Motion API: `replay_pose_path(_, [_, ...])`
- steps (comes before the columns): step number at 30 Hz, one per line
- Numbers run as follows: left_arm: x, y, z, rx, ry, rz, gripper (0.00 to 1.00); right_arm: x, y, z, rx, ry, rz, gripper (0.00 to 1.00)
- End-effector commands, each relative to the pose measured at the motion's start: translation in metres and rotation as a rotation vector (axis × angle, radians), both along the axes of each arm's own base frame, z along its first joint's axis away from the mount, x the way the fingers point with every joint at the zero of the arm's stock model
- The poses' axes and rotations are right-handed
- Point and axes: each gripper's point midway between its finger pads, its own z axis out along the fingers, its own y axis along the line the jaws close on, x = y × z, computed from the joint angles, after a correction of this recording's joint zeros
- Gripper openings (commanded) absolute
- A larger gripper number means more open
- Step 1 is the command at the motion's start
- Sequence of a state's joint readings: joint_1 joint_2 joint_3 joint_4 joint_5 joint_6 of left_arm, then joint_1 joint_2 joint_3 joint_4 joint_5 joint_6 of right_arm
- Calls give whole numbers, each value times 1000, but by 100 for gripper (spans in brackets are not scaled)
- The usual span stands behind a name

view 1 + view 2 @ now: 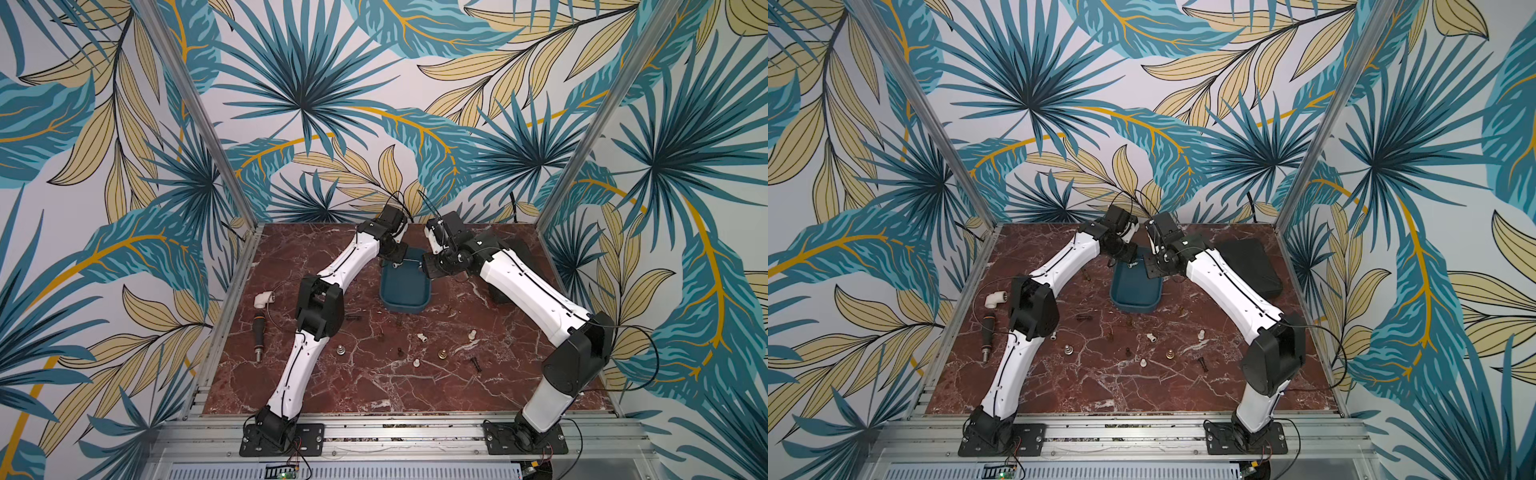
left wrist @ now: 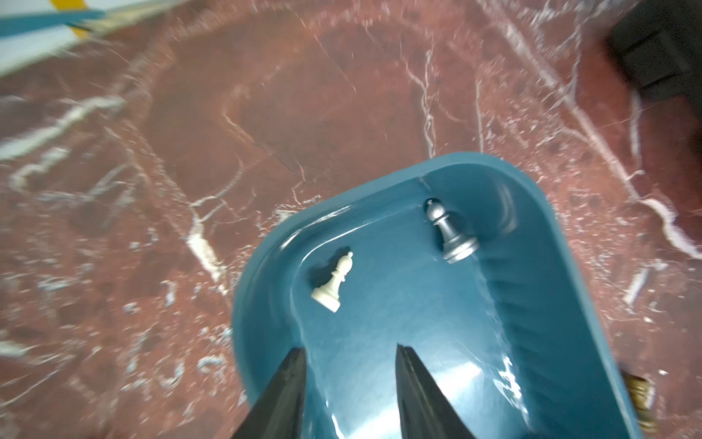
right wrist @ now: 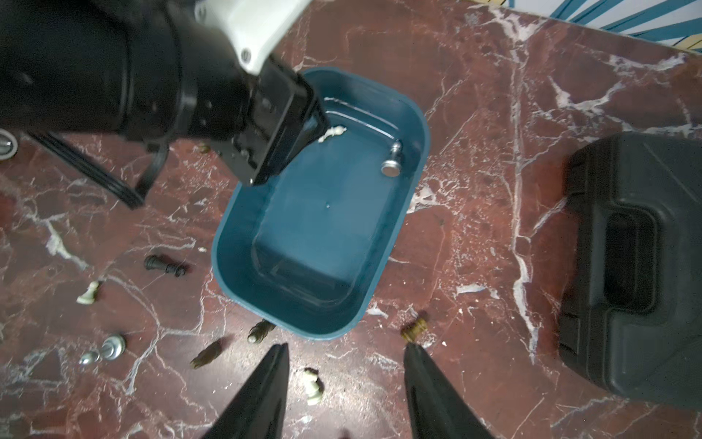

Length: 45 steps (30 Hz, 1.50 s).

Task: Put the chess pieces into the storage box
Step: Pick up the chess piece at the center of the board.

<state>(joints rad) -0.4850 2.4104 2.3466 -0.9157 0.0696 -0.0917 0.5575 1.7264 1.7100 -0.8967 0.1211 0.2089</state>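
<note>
- The storage box, a teal open tub with rounded corners, sits flat on the red marble table, toward the far middle, between the ends of the two arms.
- Inside it, at the end away from the arm bases, lie a white piece and a silvery piece.
- Both are tipped onto their sides and lie apart from each other.
- The silvery piece lies close against the box wall near one corner, and the white piece lies near the neighbouring corner of the same end.
- The white piece is slightly blurred in the right wrist view.
- The left gripper hangs over the box with its fingers parted and nothing between them. The white piece lies free on the box floor ahead of the tips.
- The right gripper is raised beside the box, not inside it. Its jaws are also apart and hold nothing.
- Other chess pieces lie scattered on the table outside the box, mostly on its near side.
- Among them, a brass piece lies on its side near one box corner, and a black piece lies toppled off the box's long side.
- A pale piece shows on the marble between the right gripper's fingers.
- A black case lies closed on the table to the right of the box, not touching it. What it holds cannot be seen.
</note>
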Motion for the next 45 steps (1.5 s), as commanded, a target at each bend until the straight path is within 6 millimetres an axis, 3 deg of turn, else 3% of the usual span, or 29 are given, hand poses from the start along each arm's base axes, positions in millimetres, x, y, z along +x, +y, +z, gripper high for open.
replay_pose_path(1, [-11,17,91,-20,-166,15,43,-26,6,-6,-2,47,48,53])
replay_pose_path(7, [-38,58,130,4,-298,107,41,-49,32,-27,20,103,97,46])
replay_pose_path(12, [-67,94,126,9,-300,177,39,-59,55,-47,46,149,122,40])
replay_pose_path(20, [-98,126,108,18,-280,228,39,-64,74,-96,11,232,134,39])
replay_pose_path(29, [-100,138,103,52,-265,235,39,-58,77,-134,-61,274,120,39])
replay_pose_path(45, [-98,148,100,102,-273,251,39,-52,84,-165,-93,318,125,38])
